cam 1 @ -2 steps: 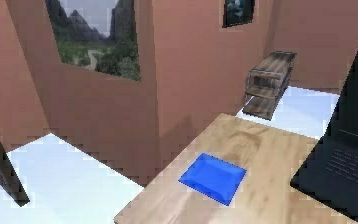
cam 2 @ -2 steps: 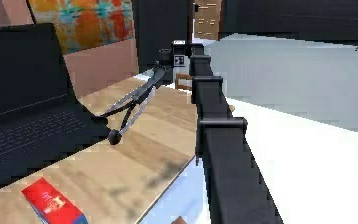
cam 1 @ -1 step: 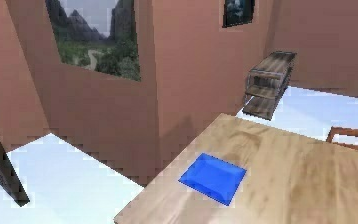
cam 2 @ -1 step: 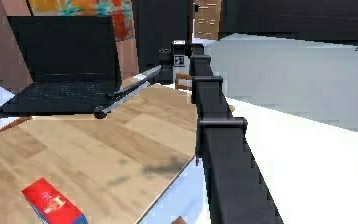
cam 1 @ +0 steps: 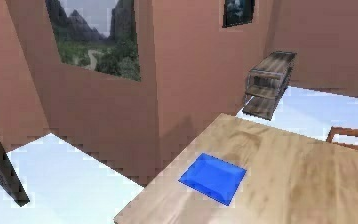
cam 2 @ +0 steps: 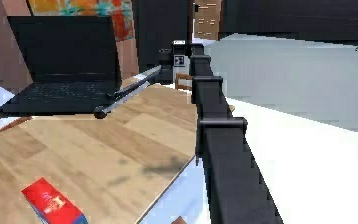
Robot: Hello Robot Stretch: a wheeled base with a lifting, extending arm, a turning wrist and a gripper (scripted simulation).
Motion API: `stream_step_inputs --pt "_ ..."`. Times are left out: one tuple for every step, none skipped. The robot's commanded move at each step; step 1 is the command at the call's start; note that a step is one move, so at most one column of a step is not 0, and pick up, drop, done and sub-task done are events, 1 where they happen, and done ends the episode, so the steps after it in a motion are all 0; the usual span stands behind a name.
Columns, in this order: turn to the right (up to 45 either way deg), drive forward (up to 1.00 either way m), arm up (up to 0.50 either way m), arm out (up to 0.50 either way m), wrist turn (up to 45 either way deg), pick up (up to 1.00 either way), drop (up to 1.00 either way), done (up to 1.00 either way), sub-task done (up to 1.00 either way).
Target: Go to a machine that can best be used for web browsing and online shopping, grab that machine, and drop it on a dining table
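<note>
in the forward view i see a wooden table at the lower right with a flat blue square dish lying near its left edge. behind it stands a terracotta wall with a landscape painting. further right there is what looks like a wooden shelf unit, though i can't be sure at this angle. the floor around is white.

in the arm side view the laptop sits at the far left corner of a wood-grain tabletop. its lid is up and its black screen and keyboard face the near side of the table. its long axis, along the hinge, runs across the picture from left to right. the arm rises over the tabletop's right edge, and the gripper reaches left with its thin fingers ending at the laptop's front right corner. whether it touches the laptop or holds anything i cannot tell, and the state of the jaws i cannot tell either. a red box lies near the bottom edge, well apart from the laptop, with bare wood between them.
</note>
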Motion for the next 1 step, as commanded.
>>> stream_step_inputs --pt "0.0 0.0 0.0 0.0 0.0 0.0 1.0 0.0 0.0"
